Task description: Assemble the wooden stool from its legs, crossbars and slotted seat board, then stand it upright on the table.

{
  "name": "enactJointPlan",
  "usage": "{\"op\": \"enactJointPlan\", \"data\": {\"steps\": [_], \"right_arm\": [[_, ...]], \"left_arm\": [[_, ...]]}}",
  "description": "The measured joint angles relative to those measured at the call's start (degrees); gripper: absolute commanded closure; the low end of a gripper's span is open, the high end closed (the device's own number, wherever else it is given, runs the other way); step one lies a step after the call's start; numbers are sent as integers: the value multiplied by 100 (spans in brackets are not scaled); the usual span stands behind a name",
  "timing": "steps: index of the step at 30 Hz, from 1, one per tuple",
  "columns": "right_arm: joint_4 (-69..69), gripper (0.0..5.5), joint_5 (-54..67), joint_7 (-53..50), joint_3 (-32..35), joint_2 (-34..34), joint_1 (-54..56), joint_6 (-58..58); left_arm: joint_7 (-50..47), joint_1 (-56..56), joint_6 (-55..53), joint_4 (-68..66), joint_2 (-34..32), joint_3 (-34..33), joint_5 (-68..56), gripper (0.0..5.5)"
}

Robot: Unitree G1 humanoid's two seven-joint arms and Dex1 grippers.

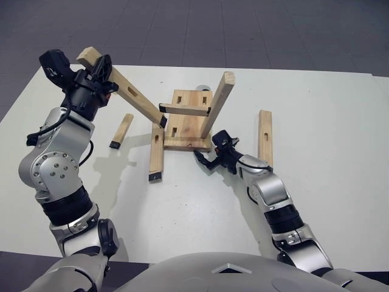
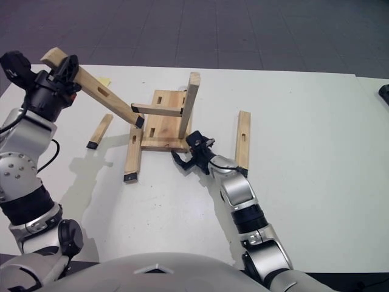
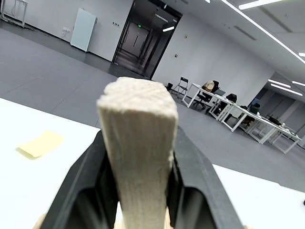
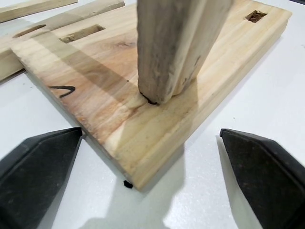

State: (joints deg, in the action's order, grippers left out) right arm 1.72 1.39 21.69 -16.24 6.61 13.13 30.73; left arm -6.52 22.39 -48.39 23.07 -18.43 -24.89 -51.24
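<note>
I have the left arm bent at the elbow with the forearm raised, and the left claw is held high above the surface. It is clamped on the upper end of a wooden leg. In the left wrist view, the leg's end grain sits tight between the two black fingers. From that claw the leg slopes down and away to the right, and its black-capped foot ends just beside the slotted seat board.

A crossbar runs level from near that lower end to a second leg. The second leg stands in the board, leaning slightly. I cannot tell whether the crossbar is seated in the held leg.

The right arm reaches forward, low over the surface. The right claw is spread wide at the board's near edge and holds nothing. In the right wrist view, the board's corner and the planted leg's base lie directly ahead, between the parted fingers.

A loose leg lies flat to the left of the right claw, just beside the board's edge. Another loose leg lies near the claw on its right. A short crossbar lies on the surface beneath the raised left claw. A yellow note is stuck to the surface beyond the left claw.
</note>
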Motion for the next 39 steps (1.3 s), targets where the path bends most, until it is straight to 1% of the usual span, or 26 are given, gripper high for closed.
{"op": "enactJointPlan", "data": {"steps": [5, 9, 17, 24, 27, 31, 34, 35, 37, 39], "right_arm": [[91, 10, -30, -92, -30, -111, -3, -100], [103, 10, -178, -125, -133, -102, -35, -352], [101, 10, -193, -123, -131, -102, -35, -373], [109, 10, -197, -123, -131, -100, -34, -383], [106, 10, -200, -124, -128, -89, -34, -385], [-25, 10, -214, -183, -94, -80, -93, -341], [-536, 10, -200, -325, 62, -85, -265, -376], [-854, 10, -236, -515, 304, -40, -250, -477], [-1141, 10, -169, -524, 493, 85, -237, -531], [-1182, 10, 134, -589, 836, -84, -206, -354]], "left_arm": [[-183, -43, -82, 35, 268, 226, -52, 446], [-181, -182, -49, 13, 349, 327, 78, 446], [-98, -254, 254, -115, 347, 323, 418, 446], [-47, -248, 595, -435, 493, 369, 574, 446], [-52, -247, 766, -448, 609, 524, 778, 446], [-7, -262, 830, -309, 482, 914, 1173, 446], [80, -281, 844, -203, 385, 1203, 1405, 446], [139, -300, 871, -204, 366, 1272, 1487, 446], [178, -308, 931, -216, 366, 1331, 1562, 446], [225, -314, 1001, -233, 376, 1370, 1602, 446]]}}
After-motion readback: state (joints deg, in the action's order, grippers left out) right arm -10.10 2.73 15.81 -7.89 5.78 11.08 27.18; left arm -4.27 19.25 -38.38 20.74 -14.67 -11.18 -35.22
